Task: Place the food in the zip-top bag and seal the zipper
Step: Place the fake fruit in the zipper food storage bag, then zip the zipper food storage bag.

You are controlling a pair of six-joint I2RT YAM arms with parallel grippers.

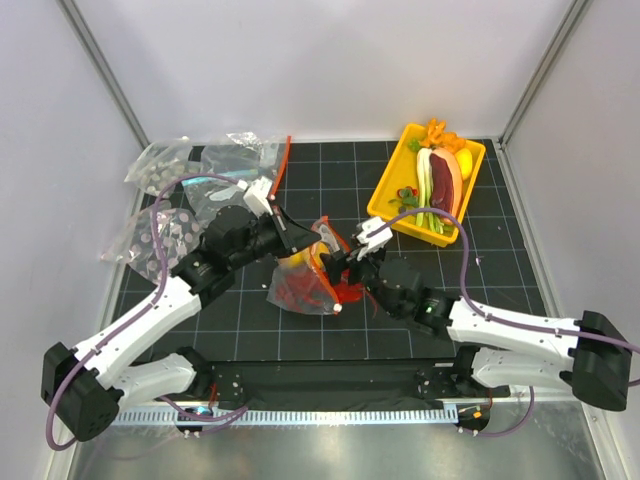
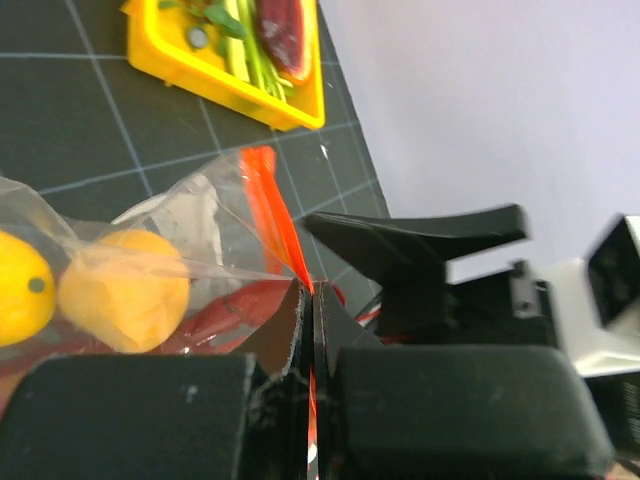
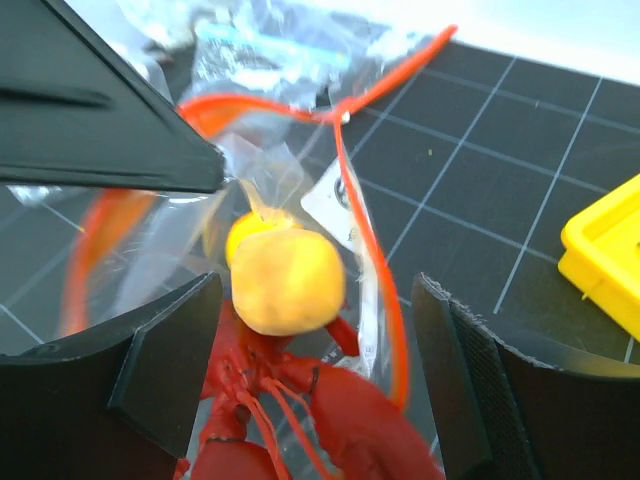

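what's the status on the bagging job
Left claw shut on zipper. Right claw open at mouth. Lobster, orange piece inside zip-top bag, unsealed.

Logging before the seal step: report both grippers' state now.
Left gripper: jaws shut on the zipper.
Right gripper: jaws open, orange fruit piece between them, not gripped.

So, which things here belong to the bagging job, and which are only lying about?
Job: zip-top bag; its zipper, pinched by the left gripper; lobster and orange fruit piece inside; open right gripper.
Lying about: yellow tray; dark red slab and leek in it; spare bags at back left.
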